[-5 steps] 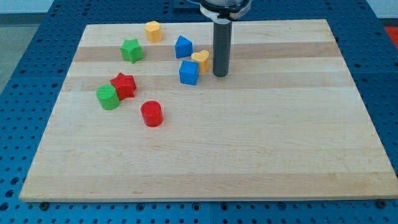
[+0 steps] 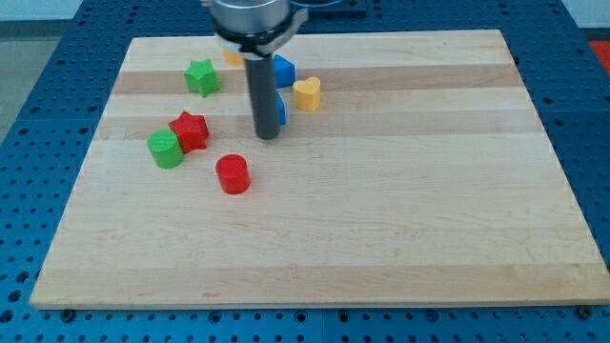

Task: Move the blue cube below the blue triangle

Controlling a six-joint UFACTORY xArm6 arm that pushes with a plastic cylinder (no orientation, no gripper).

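My tip [image 2: 268,135] is planted on the board [image 2: 381,219], no claw here, just a bare rod. It hides most of the blue cube [image 2: 282,113], standing at its near side. Blue triangle [image 2: 284,69] sits just beyond, yellow heart [image 2: 307,92] right.

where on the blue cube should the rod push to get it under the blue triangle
Judging from this view, press the blue cube on its upper face, coming from the view's top, so it slides down below the blue triangle. My tip now stands at its near side, hiding most of it; the yellow block crowds its right.
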